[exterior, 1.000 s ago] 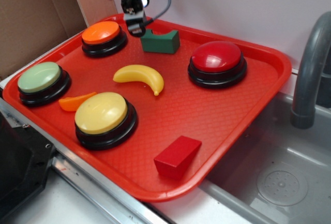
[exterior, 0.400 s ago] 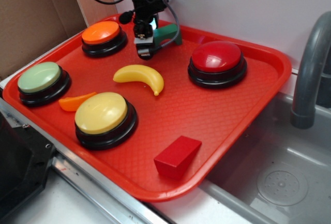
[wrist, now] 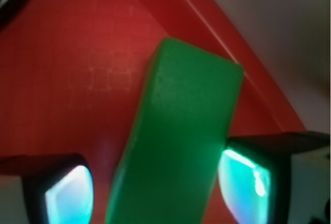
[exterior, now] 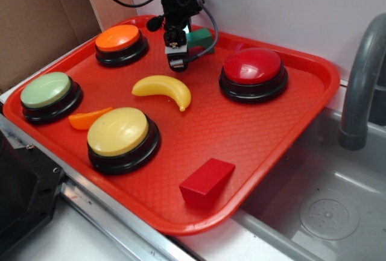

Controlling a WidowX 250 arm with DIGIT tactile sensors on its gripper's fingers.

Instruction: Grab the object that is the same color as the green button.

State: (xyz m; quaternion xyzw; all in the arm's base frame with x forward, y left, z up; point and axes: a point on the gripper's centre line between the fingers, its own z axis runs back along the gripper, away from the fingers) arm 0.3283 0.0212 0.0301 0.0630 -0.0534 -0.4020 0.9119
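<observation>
The dark green block (exterior: 202, 39) lies on the red tray (exterior: 253, 134) near its far rim, partly hidden behind my gripper (exterior: 176, 61). In the wrist view the block (wrist: 181, 131) stands between my fingers, with the gripper (wrist: 155, 189) straddling it. The right pad (wrist: 243, 182) is at the block's side. A strip of tray shows between the block and the left pad (wrist: 67, 195). The jaws are open. The pale green button (exterior: 47, 90) sits on its black base at the tray's left edge, far from the gripper.
An orange button (exterior: 120, 39) is left of the gripper and a red button (exterior: 253, 68) is to its right. A yellow banana (exterior: 163, 89), a yellow button (exterior: 118, 132), an orange slice (exterior: 84, 119) and a red wedge block (exterior: 206, 181) lie nearer. A sink and grey faucet (exterior: 362, 86) are on the right.
My gripper has moved right from beside the orange button and come down over the green block. The block now sits a little farther toward the back rim.
</observation>
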